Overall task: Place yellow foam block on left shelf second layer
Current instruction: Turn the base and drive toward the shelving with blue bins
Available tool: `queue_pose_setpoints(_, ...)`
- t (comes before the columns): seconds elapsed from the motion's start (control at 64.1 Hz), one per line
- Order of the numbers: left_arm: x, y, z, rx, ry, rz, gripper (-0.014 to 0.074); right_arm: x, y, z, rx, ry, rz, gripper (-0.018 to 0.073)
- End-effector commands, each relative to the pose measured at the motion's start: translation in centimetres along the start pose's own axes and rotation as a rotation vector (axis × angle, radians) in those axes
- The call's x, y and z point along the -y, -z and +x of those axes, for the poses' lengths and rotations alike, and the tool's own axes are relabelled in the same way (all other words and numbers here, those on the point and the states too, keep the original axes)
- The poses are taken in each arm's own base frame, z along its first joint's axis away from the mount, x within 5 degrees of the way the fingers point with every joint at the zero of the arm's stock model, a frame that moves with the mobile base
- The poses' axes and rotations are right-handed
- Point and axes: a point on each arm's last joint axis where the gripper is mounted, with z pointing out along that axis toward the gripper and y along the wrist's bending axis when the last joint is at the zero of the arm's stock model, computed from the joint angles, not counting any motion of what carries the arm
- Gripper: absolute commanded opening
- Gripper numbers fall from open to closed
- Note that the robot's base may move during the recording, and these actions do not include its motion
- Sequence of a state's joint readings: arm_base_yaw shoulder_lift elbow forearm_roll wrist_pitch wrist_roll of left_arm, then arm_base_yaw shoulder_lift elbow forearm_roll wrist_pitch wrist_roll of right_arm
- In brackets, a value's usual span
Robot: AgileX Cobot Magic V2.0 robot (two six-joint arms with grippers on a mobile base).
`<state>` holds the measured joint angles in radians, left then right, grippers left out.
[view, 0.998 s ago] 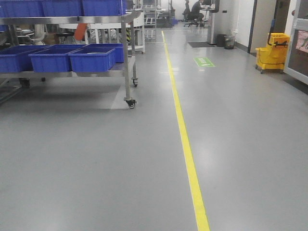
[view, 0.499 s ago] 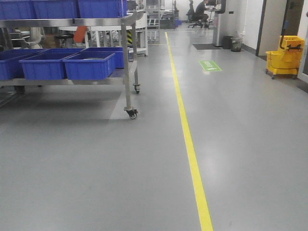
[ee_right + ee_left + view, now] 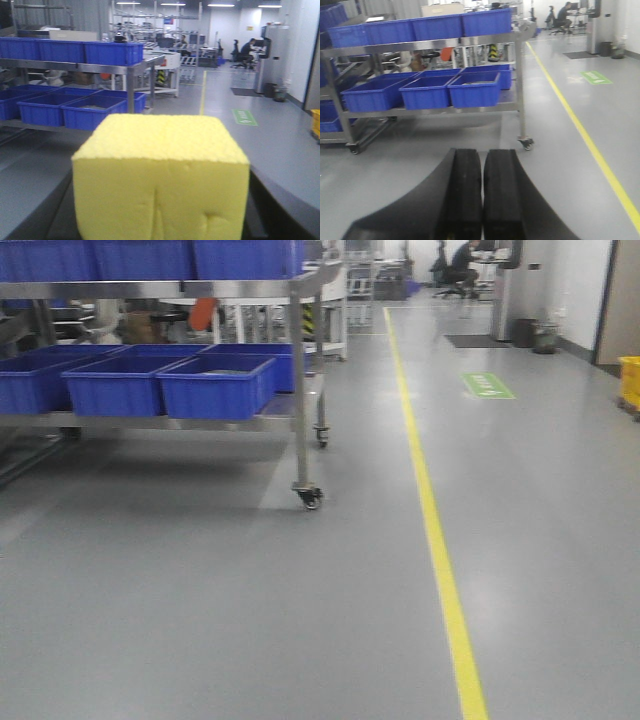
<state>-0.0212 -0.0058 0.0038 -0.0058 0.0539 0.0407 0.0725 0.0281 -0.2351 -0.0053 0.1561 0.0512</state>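
Note:
The yellow foam block point(image 3: 160, 175) fills the lower middle of the right wrist view, held between my right gripper's point(image 3: 160, 210) dark fingers, which show at both of its sides. My left gripper point(image 3: 482, 200) is shut and empty, its two black fingers point(image 3: 465, 190) pressed together above the grey floor. The steel shelf cart point(image 3: 300, 390) stands ahead on the left in the front view, with blue bins point(image 3: 215, 385) on its lower layer and more blue bins on top. It also shows in the left wrist view point(image 3: 522, 90) and in the right wrist view point(image 3: 130, 75). Neither gripper shows in the front view.
A yellow floor line point(image 3: 440, 540) runs up the aisle right of the cart. The cart's caster point(image 3: 308, 497) sits at its near right corner. A green floor mark point(image 3: 487, 386) and a yellow mop bucket point(image 3: 630, 380) lie far right. People sit at desks at the far end point(image 3: 462, 262).
The front view has swung left and moved forward: the shelf cart and the yellow line have shifted to the right in the frame and look larger, and the mop bucket has slid to the right edge.

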Motion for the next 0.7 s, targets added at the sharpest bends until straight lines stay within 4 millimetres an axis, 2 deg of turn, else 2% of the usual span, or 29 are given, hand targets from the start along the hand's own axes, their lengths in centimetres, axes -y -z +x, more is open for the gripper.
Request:
queue_pose_setpoints(0.0, 0.03, 0.06, 0.05, 0.073, 0.009, 0.003, 0.0124, -0.05, 0.03, -1.65, 0.104, 0.016, 0.002, 0.0452)
queue_pose_setpoints(0.686, 0.03, 0.06, 0.05, 0.073, 0.009, 0.003, 0.0124, -0.05, 0.03, -1.65, 0.104, 0.016, 0.002, 0.0452)
